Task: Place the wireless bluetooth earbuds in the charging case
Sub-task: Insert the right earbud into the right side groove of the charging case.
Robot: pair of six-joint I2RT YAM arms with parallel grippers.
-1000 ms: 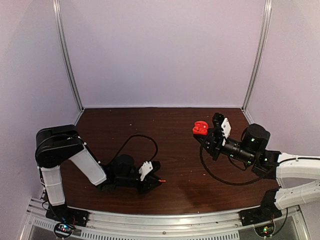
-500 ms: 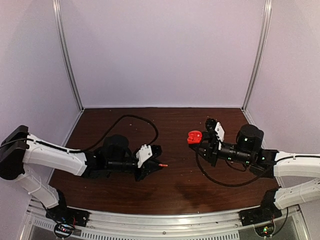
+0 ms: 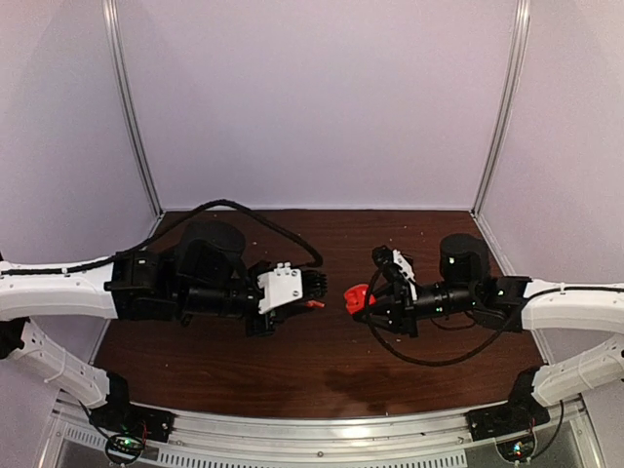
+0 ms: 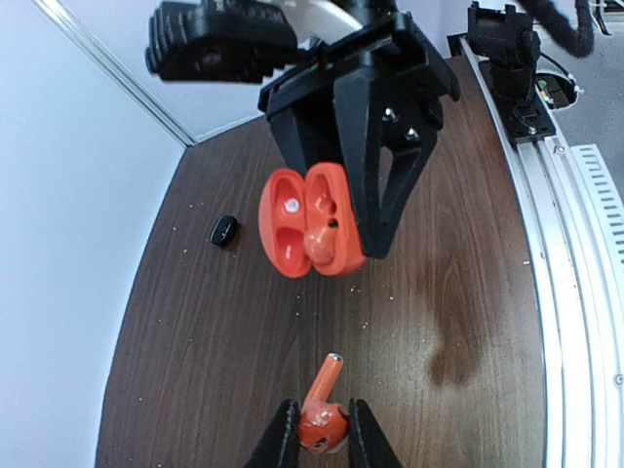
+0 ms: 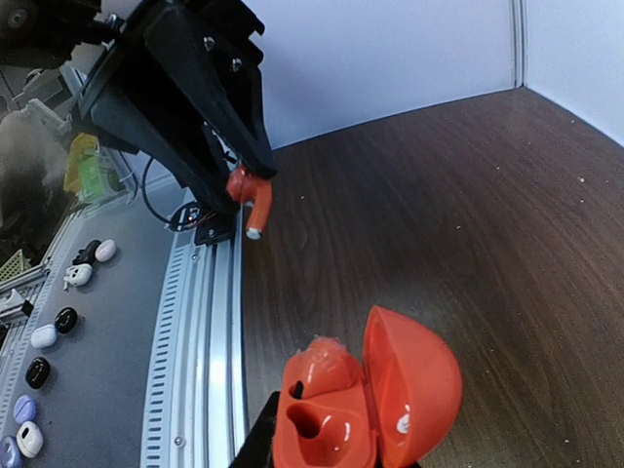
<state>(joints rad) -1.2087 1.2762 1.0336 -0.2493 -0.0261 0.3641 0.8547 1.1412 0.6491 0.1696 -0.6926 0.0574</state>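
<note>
My left gripper [image 3: 315, 292] is shut on a red earbud [image 4: 323, 427], pinching its bulb while the stem [image 4: 331, 375] points away toward the case. The same earbud [image 5: 250, 198] shows in the right wrist view, held above the table. My right gripper [image 3: 371, 300] is shut on the red charging case [image 3: 356, 298], which is held with its lid open [image 5: 414, 385]. A rounded red piece [image 5: 327, 367] fills one well and the other well [image 5: 310, 425] is empty. In the top view, a short gap separates earbud and case [image 4: 312, 222]. A tiny black case [image 4: 224, 231] lies on the table.
The dark wooden table [image 3: 322, 375] ends in a slotted aluminium rail [image 4: 570, 292] at the near edge. Several spare earbuds [image 5: 44, 336] lie on the grey floor beyond the rail. A black cable [image 3: 429, 357] loops under the right arm. Pale walls enclose the table.
The right arm has swung in toward the table's middle. The left gripper came up with the red earbud, and the right gripper brought the open case left, closing the gap.
</note>
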